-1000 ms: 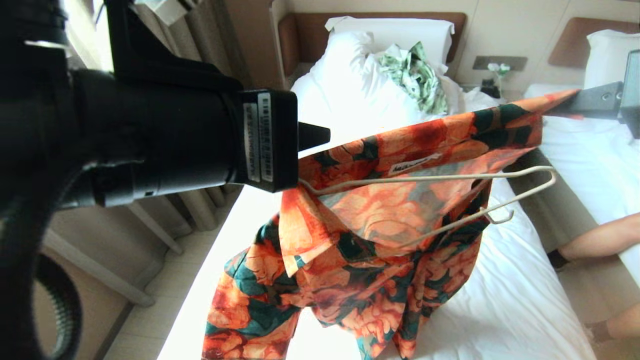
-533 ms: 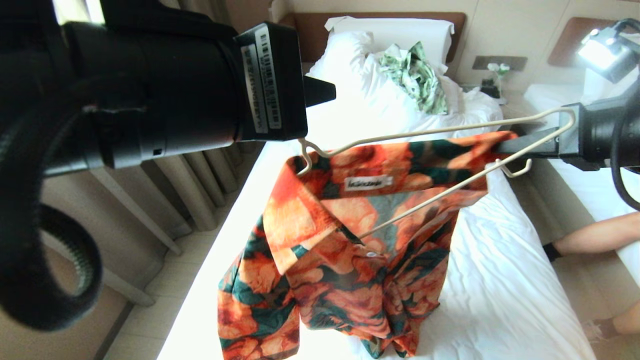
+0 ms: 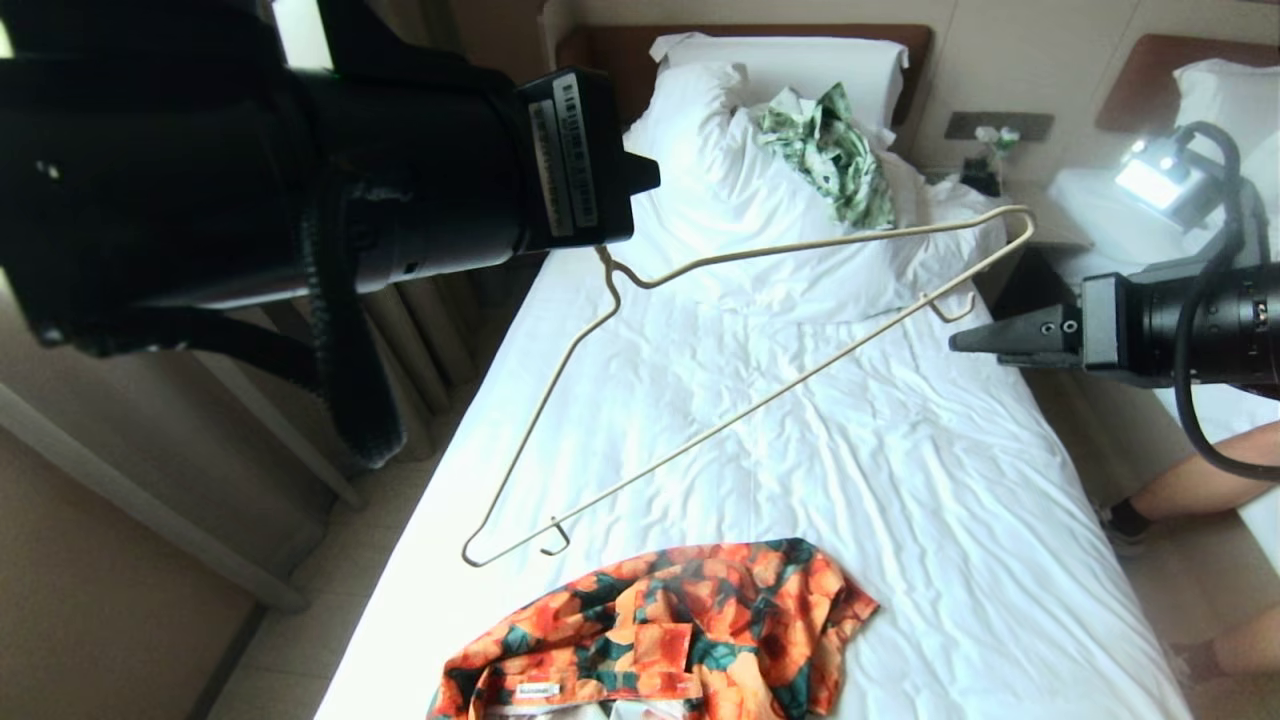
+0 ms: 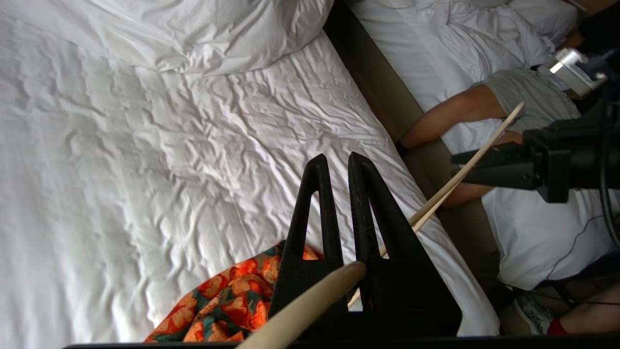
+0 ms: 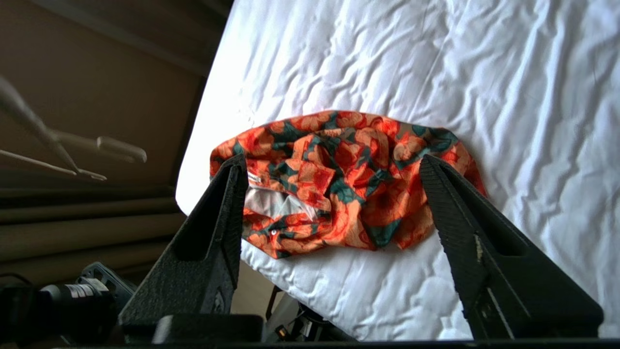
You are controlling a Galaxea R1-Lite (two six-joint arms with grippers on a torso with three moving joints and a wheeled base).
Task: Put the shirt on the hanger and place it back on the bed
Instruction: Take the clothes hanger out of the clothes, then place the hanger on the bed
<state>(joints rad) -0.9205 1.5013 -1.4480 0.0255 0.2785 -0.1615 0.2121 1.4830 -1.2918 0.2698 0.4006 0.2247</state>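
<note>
The shirt (image 3: 680, 640), orange-red flowers on dark green, lies crumpled on the bed (image 3: 850, 500) near its front edge. It touches neither the hanger nor a gripper. The cream wire hanger (image 3: 740, 410) hangs bare and tilted in the air above the sheet. My left gripper (image 3: 645, 175), high at the upper left, is shut on the hanger (image 4: 310, 305) near its hook. My right gripper (image 3: 960, 343) hovers at the right beside the hanger's far corner, open and empty. In the right wrist view the right gripper (image 5: 333, 162) looks down on the shirt (image 5: 348, 179) far below.
A green-and-white leaf garment (image 3: 830, 150) lies on the duvet by the pillow. A second bed (image 3: 1215, 90) stands at the right, with a person's legs (image 3: 1200, 475) in the gap between the beds. Curtains (image 3: 420, 320) hang along the left side.
The shirt slid off the hanger and out of my right gripper, dropping onto the bed. The right gripper has opened and lowered. The hanger now swings bare from my left gripper.
</note>
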